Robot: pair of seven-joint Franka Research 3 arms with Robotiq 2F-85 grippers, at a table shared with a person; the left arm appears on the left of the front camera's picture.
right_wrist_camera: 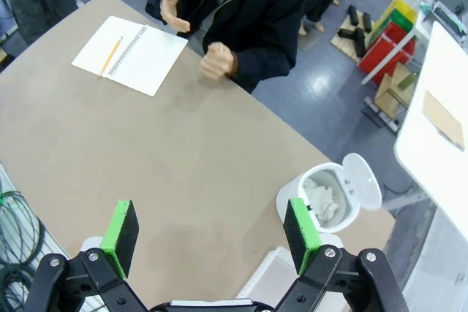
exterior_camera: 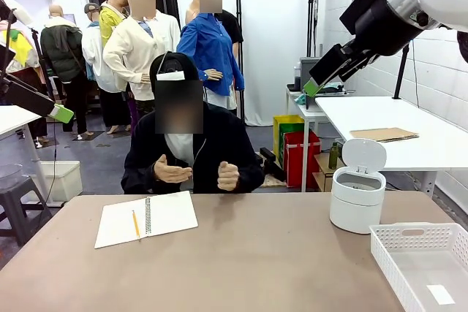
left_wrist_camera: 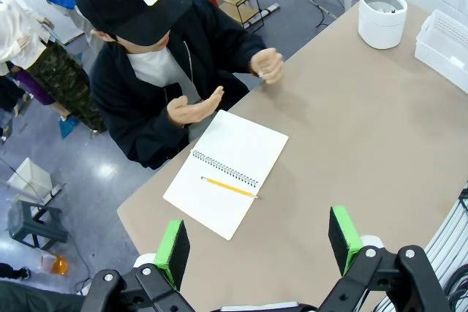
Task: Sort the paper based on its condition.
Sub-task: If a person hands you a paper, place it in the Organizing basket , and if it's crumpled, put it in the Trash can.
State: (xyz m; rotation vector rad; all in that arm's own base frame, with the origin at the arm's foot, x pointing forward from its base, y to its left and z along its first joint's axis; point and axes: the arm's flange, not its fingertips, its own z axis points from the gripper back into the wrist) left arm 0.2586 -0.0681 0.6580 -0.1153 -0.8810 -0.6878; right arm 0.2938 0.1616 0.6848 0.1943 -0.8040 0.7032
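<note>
The left end effector [left_wrist_camera: 258, 242] and the right end effector [right_wrist_camera: 210, 233] hang over the bench [exterior_camera: 256, 253], fingers apart. The paper [left_wrist_camera: 259, 74] seems balled in the person's far fist [left_wrist_camera: 269, 63] (only a white sliver shows), so a grasp awaits its handover.

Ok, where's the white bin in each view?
Front: white bin at right, beside the basket.
Left wrist: white bin at top right.
Right wrist: white bin at lower right, lid open.
Shared landmark: the spiral notebook before the person.
</note>
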